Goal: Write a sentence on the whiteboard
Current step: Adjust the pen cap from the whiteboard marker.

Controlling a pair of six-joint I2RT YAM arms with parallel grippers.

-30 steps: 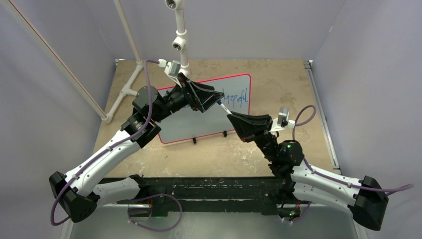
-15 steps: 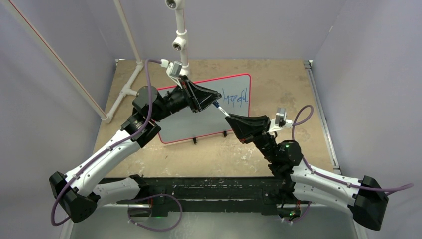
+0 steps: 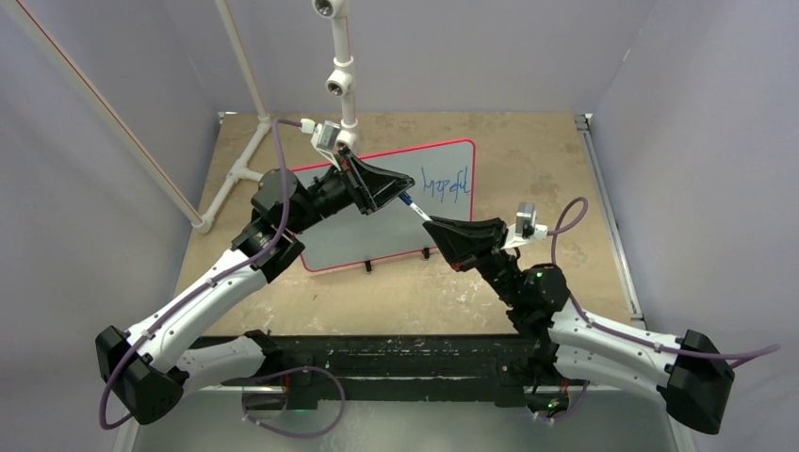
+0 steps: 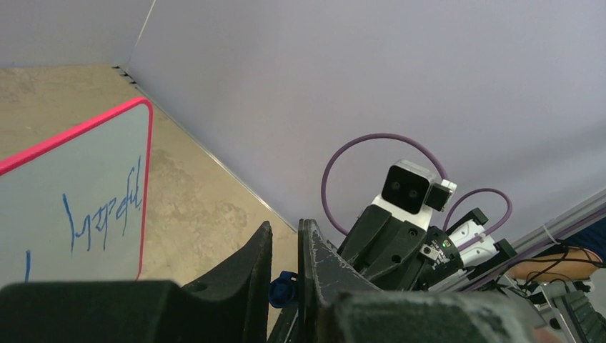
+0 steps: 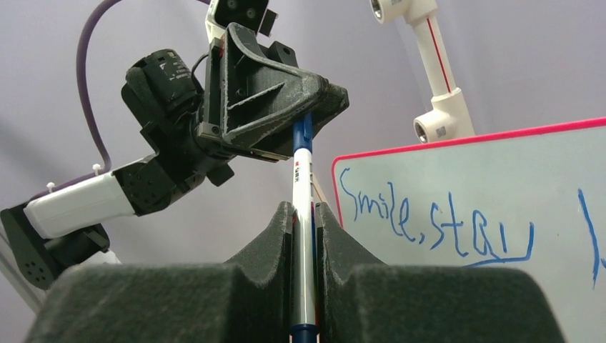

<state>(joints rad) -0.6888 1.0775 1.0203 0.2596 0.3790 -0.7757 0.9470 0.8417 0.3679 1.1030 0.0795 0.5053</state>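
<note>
Both jaws clamp marker (image 5: 301, 179) | sentence (image 3: 447, 185) half hidden | whiteboard (image 3: 377, 237) partly covered

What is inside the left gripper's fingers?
The blue end of the marker sits in the left gripper; the right gripper clamps its body. Its very tip is hidden.
</note>
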